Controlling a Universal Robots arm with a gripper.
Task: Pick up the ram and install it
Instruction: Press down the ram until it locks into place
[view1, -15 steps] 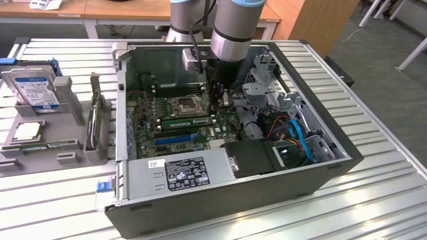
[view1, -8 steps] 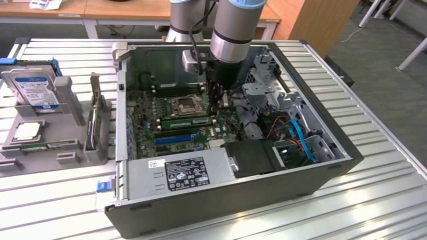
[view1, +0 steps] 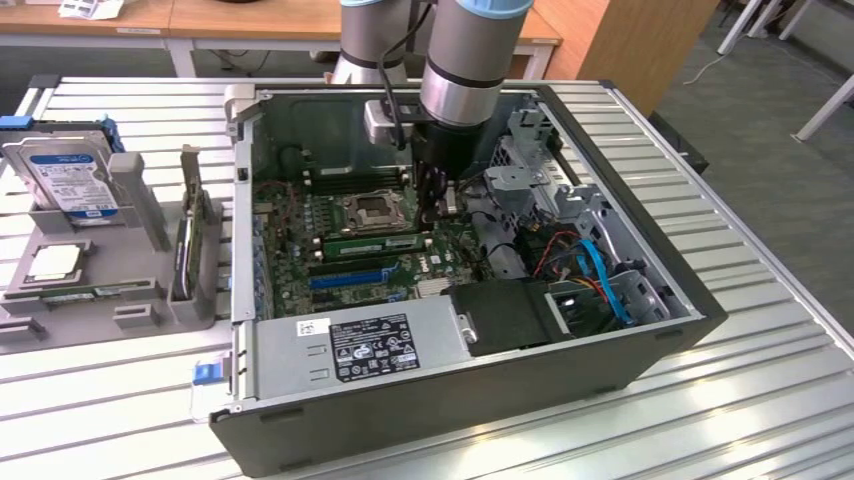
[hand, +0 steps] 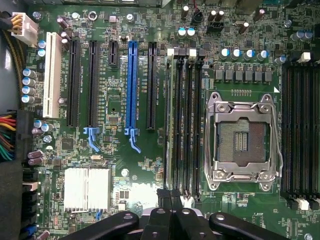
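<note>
The hand (hand: 171, 197) was clenched shut with nothing between its fingers, its tips down at the end of the memory slots beside the CPU socket (hand: 243, 141). That suits a push: closed fingers make a blunt tip for pressing a module down rather than a clamp for carrying one.

The ram (view1: 376, 243) lay seated edge-down in a slot just beside the CPU socket, a thin green stick running along the slot's length; in the wrist view it stood in the slot nearest the blue expansion slot (hand: 132, 82) and farthest from the socket. By that, the pick-up seemed done and the stick was in place, though whether its end latches had clicked home could not be made out.

Farther from the socket, the power supply (view1: 360, 347) filled the near side of the open computer case (view1: 641, 330), which lay on its side so the board faced up to the arm. Beyond the case, on the worktop (view1: 747, 400), a grey parts holder (view1: 100, 295) carried a hard drive (view1: 67, 180) standing upright.
</note>
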